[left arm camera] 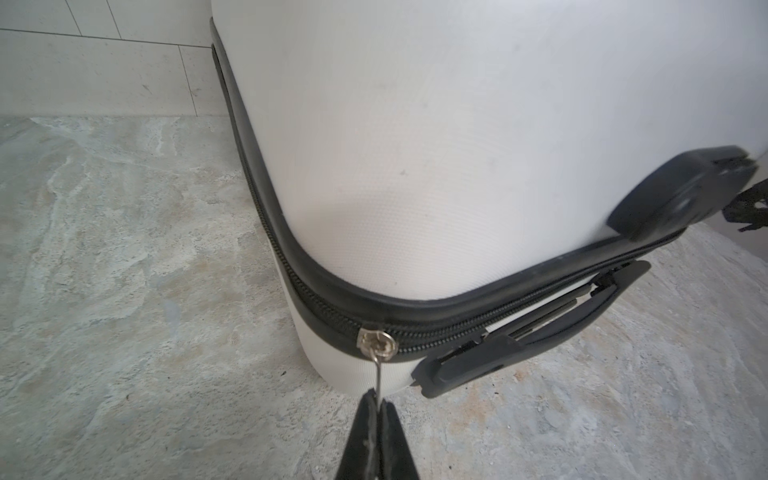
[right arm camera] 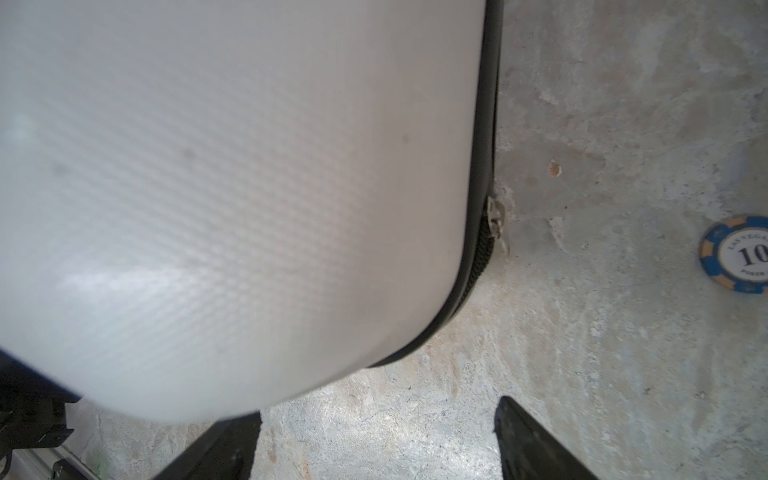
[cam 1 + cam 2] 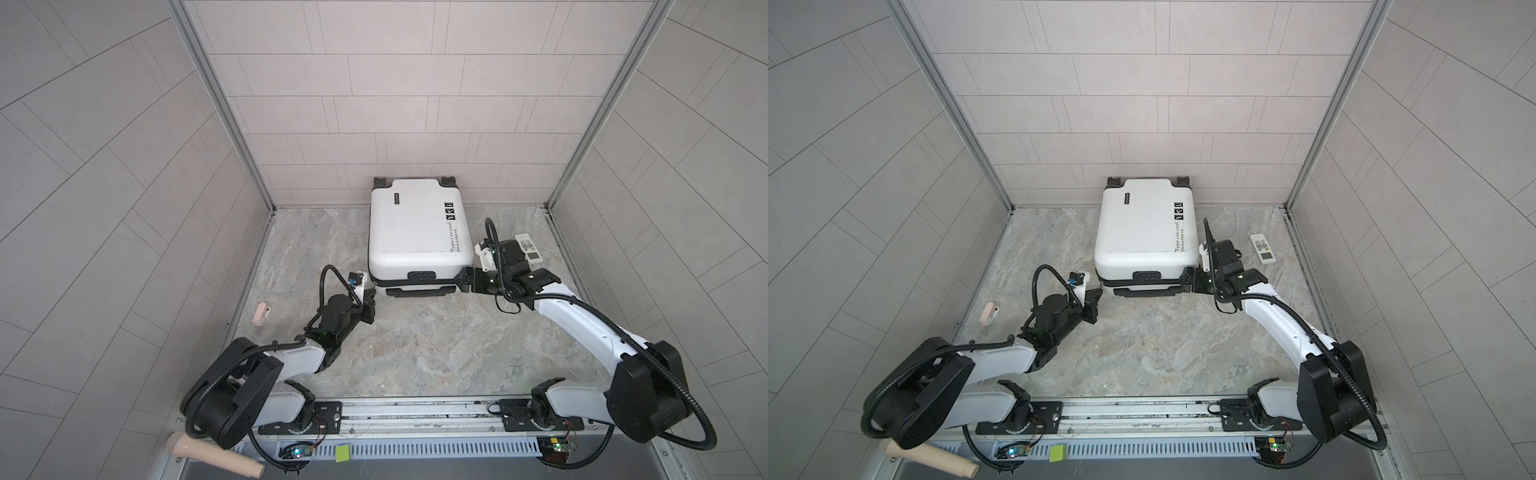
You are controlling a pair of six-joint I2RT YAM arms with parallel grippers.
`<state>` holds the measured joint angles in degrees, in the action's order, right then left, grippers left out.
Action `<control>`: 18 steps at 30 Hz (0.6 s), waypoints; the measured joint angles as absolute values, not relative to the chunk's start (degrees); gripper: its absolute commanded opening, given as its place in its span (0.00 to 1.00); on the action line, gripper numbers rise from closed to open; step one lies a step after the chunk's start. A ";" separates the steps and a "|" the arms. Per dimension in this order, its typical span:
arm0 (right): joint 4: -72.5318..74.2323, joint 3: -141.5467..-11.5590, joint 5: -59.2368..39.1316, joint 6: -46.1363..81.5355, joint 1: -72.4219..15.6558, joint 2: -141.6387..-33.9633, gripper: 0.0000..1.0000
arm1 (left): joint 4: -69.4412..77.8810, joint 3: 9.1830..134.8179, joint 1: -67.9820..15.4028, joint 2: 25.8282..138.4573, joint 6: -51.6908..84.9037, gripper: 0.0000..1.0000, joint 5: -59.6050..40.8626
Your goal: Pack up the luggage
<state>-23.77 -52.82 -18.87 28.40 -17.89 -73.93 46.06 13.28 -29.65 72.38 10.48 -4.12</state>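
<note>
A marbled grey tabletop (image 3: 415, 353) sits inside pale tiled walls, with the arms' mounting rail (image 3: 415, 409) along its near edge. Past the rail, the left gripper (image 1: 379, 401) is clamped tight on the thin metal zipper pull (image 1: 379, 376). The pull hangs from a silver slider (image 1: 377, 341) on the black zipper band at the near left corner of the luggage (image 3: 415, 224). The right gripper (image 2: 380, 408) is at the case's near right corner with its jaws spread wide and nothing between them; one finger is just beside the shell, the other over bare tabletop. The luggage lies flat and closed at the middle of the far edge, with its wheels against the back wall. A white remote control (image 3: 1262, 248) lies near the right edge, and a blue poker chip (image 2: 739, 259) lies on the tabletop beside the case.
</note>
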 measured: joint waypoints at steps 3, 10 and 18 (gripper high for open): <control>-23.73 -52.82 -19.11 28.42 -17.89 -73.93 0.90 | 42.46 13.28 -29.65 68.73 10.50 0.00 -4.01; -23.29 -52.82 -19.53 28.53 -18.00 -73.93 0.90 | 38.87 15.20 -29.63 69.43 10.57 0.00 -4.62; -23.29 -52.80 -19.51 28.51 -18.00 -73.93 0.90 | 39.38 15.88 -29.50 71.85 10.94 0.00 -5.85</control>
